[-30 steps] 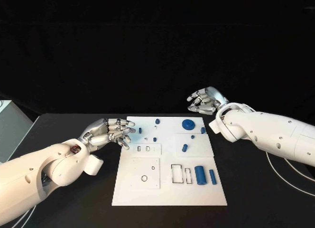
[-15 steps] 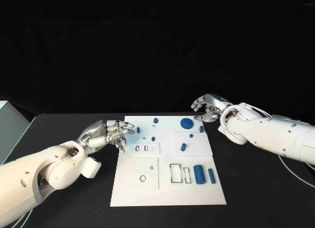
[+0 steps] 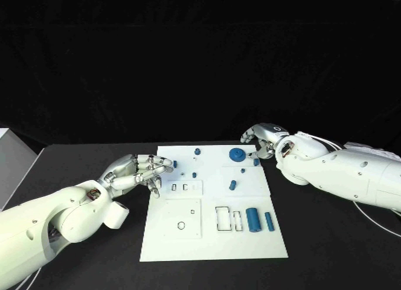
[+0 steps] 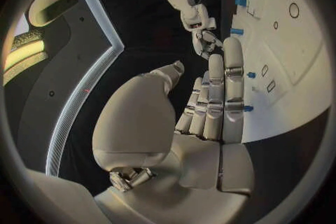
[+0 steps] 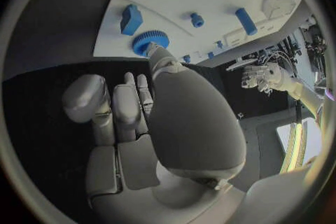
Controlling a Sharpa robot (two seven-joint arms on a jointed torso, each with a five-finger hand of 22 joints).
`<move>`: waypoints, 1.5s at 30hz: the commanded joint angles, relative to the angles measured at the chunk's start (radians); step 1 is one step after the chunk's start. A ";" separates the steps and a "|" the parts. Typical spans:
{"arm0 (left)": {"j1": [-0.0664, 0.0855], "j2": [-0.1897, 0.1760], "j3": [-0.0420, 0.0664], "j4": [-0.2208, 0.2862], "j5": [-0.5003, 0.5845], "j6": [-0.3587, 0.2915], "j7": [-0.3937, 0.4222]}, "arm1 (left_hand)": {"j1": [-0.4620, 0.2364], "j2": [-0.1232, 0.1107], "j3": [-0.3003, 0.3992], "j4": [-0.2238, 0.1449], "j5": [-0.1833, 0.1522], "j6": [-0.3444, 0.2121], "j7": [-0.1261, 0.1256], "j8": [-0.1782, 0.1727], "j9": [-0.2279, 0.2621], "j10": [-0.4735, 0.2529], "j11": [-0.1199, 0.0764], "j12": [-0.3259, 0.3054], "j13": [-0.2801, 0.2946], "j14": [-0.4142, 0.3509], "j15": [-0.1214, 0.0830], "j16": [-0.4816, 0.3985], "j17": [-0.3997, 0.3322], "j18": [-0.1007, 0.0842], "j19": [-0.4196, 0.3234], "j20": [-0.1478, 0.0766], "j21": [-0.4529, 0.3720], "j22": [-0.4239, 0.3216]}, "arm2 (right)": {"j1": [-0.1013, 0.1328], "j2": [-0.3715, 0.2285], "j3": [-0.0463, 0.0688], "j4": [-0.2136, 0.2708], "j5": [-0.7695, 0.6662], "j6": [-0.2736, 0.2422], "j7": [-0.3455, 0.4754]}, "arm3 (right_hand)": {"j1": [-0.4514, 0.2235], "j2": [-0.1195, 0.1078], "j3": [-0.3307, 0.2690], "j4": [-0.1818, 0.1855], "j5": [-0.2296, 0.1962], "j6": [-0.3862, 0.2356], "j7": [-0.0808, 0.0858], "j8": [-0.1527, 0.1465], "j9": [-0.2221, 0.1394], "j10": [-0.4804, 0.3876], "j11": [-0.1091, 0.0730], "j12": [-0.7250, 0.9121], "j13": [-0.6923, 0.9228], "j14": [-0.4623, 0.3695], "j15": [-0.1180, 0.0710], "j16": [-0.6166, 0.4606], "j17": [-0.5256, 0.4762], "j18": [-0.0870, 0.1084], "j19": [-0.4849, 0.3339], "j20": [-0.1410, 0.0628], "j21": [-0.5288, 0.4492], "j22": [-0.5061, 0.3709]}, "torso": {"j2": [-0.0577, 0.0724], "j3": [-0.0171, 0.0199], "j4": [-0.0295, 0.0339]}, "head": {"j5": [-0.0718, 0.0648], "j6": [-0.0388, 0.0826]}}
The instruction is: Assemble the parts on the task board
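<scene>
Left hand (image 4: 203,117): fingers extended side by side, holding nothing, over the edge of the white task board (image 4: 294,61). Small blue parts (image 4: 249,108) on board. Right hand (image 4: 206,39) beyond fingertips.

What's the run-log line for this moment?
left hand: open, at task board left edge | right hand: empty, by blue gear | parts: none held

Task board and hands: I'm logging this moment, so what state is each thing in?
Task board: flat on table, several slots unfilled.
Blue gear: on the board's far right corner.
Two blue cylinders: lying beside an empty slot.
Left hand: open, at the board's left edge.
Right hand: open, fingers near the gear.
</scene>
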 commanded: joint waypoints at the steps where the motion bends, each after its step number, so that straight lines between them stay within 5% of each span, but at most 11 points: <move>1: -0.002 0.002 0.000 0.003 -0.010 0.030 0.003 | -0.008 0.002 -0.006 -0.001 0.004 0.004 -0.004 0.002 0.001 -0.007 0.001 -0.005 -0.001 -0.005 -0.004 0.007 0.002 0.003 0.006 -0.002 0.005 0.002 | -0.003 0.004 0.000 0.005 -0.024 -0.001 -0.020 | 0.009 0.005 0.020 0.001 0.006 0.027 0.019 0.008 0.001 0.027 -0.009 0.020 -0.002 0.002 -0.009 0.009 0.004 0.015 0.071 -0.002 0.009 0.006 | 0.000 0.0013 -0.0014 | -0.001 0.000; 9: -0.004 0.005 0.000 0.005 -0.010 0.034 0.000 | -0.007 0.005 -0.006 -0.001 0.004 0.004 -0.003 0.001 0.001 -0.009 0.002 -0.005 -0.001 -0.005 -0.004 0.009 0.005 0.002 0.007 -0.002 0.007 0.002 | -0.007 0.017 0.000 -0.003 0.002 0.005 -0.016 | -0.015 0.007 0.073 0.000 0.012 0.046 0.031 0.000 -0.009 0.110 -0.020 0.061 0.002 0.004 -0.017 0.024 0.005 0.011 0.072 -0.009 0.031 0.030 | 0.001 -0.0016 0.0036 | -0.007 -0.001; 13: -0.004 0.004 0.000 0.005 -0.010 0.037 -0.003 | -0.007 0.008 -0.005 -0.001 0.004 0.003 0.000 0.000 0.000 -0.010 0.003 -0.004 0.000 -0.005 -0.003 0.011 0.008 0.002 0.007 -0.002 0.008 0.003 | -0.010 0.024 0.000 -0.007 0.008 -0.012 -0.023 | -0.046 -0.007 0.105 0.000 0.006 0.033 0.033 -0.015 -0.018 0.158 -0.024 0.083 0.016 0.004 -0.020 0.033 0.007 0.009 0.072 -0.012 0.045 0.047 | 0.002 0.0013 0.0027 | -0.001 0.000; 15: -0.005 0.004 0.000 0.004 -0.010 0.037 -0.005 | -0.007 0.009 -0.005 -0.001 0.004 0.003 0.001 0.000 0.000 -0.010 0.004 -0.003 0.000 -0.005 -0.002 0.012 0.009 0.002 0.007 -0.002 0.008 0.003 | -0.010 0.026 0.000 -0.009 0.009 -0.017 -0.027 | -0.060 -0.022 0.108 -0.009 0.003 0.019 0.018 -0.025 -0.021 0.270 -0.052 0.188 0.080 0.011 -0.039 0.057 0.044 0.004 0.075 -0.024 0.086 0.099 | 0.002 0.0009 0.0031 | -0.001 -0.001; 17: -0.005 0.004 0.000 0.004 -0.010 0.038 -0.007 | -0.007 0.010 -0.004 -0.001 0.004 0.003 0.004 -0.001 0.000 -0.010 0.005 -0.003 0.000 -0.006 -0.001 0.013 0.011 0.001 0.006 -0.002 0.009 0.003 | -0.010 0.029 0.001 -0.012 0.018 -0.014 -0.030 | -0.075 -0.031 0.109 -0.021 0.003 0.010 0.004 -0.034 -0.020 0.211 -0.064 0.405 0.270 0.012 -0.054 0.071 0.057 0.001 0.076 -0.043 0.103 0.121 | 0.001 0.0000 0.0037 | -0.002 -0.002; 18: -0.005 0.004 0.000 0.004 -0.010 0.039 -0.008 | -0.007 0.010 -0.004 -0.001 0.004 0.003 0.004 -0.001 0.000 -0.010 0.005 -0.003 0.000 -0.006 -0.001 0.013 0.011 0.001 0.006 -0.002 0.009 0.003 | -0.010 0.030 0.001 -0.013 0.022 -0.012 -0.032 | -0.080 -0.026 0.118 -0.021 0.006 0.007 0.009 -0.038 -0.019 0.135 -0.078 0.548 0.401 0.014 -0.070 0.078 0.062 -0.006 0.076 -0.037 0.112 0.132 | 0.001 -0.0010 0.0049 | -0.002 -0.003; 19: -0.005 0.004 0.000 0.004 -0.010 0.039 -0.009 | -0.007 0.010 -0.004 -0.001 0.004 0.003 0.004 -0.001 0.000 -0.010 0.005 -0.003 0.000 -0.006 -0.001 0.013 0.011 0.001 0.006 -0.002 0.009 0.003 | -0.010 0.031 0.001 -0.014 0.025 -0.008 -0.033 | -0.085 -0.028 0.122 -0.019 0.005 -0.001 0.002 -0.043 -0.019 0.111 -0.080 0.691 0.528 0.019 -0.065 0.095 0.090 -0.008 0.078 -0.046 0.137 0.166 | 0.001 -0.0014 0.0047 | -0.001 -0.003; 21: -0.005 0.004 0.000 0.004 -0.010 0.040 -0.011 | -0.007 0.011 -0.004 -0.001 0.004 0.003 0.005 -0.001 0.000 -0.010 0.006 -0.003 0.000 -0.006 -0.001 0.013 0.011 0.001 0.006 -0.001 0.009 0.003 | -0.011 0.034 0.001 -0.016 0.029 0.000 -0.036 | -0.087 -0.029 0.121 -0.021 0.002 -0.009 0.002 -0.046 -0.019 0.265 -0.080 1.026 0.922 0.026 -0.058 0.122 0.133 -0.015 0.081 -0.050 0.179 0.217 | 0.002 -0.0004 0.0027 | 0.001 -0.005; 26: -0.005 0.003 0.000 0.004 -0.010 0.039 -0.016 | -0.007 0.012 -0.004 -0.001 0.004 0.002 0.006 -0.001 0.000 -0.010 0.007 -0.003 0.000 -0.007 0.000 0.014 0.012 0.001 0.006 -0.001 0.010 0.004 | -0.011 0.042 0.001 -0.023 0.044 0.029 -0.040 | -0.098 -0.014 0.120 -0.011 -0.001 -0.018 0.002 -0.046 -0.017 0.431 -0.070 1.239 1.211 0.033 -0.055 0.151 0.183 -0.026 0.084 -0.045 0.231 0.286 | 0.001 -0.0004 0.0018 | 0.002 -0.005; 36: -0.005 0.004 0.000 0.006 -0.010 0.041 -0.019 | -0.006 0.014 -0.003 -0.001 0.004 0.002 0.009 -0.002 0.000 -0.011 0.009 -0.002 0.000 -0.008 0.001 0.015 0.014 0.001 0.005 -0.001 0.010 0.004 | -0.011 0.052 0.002 -0.039 0.077 0.073 -0.046 | -0.113 0.004 0.113 -0.006 -0.006 -0.006 0.010 -0.037 -0.012 0.540 -0.060 1.337 1.358 0.044 -0.045 0.191 0.256 -0.041 0.088 -0.038 0.298 0.372 | 0.001 0.0005 0.0011 | 0.005 -0.009; 45: -0.005 0.004 0.000 0.010 -0.010 0.041 -0.019 | -0.005 0.015 -0.002 -0.002 0.004 0.002 0.010 -0.003 0.000 -0.011 0.010 -0.002 0.001 -0.008 0.002 0.015 0.016 0.000 0.005 0.000 0.011 0.004 | -0.011 0.061 0.002 -0.050 0.099 0.105 -0.046 | -0.123 0.010 0.118 -0.003 -0.003 0.006 0.011 -0.029 -0.009 0.548 -0.058 1.343 1.369 0.046 -0.044 0.200 0.274 -0.044 0.089 -0.037 0.312 0.392 | 0.002 0.0016 -0.0008 | 0.007 -0.012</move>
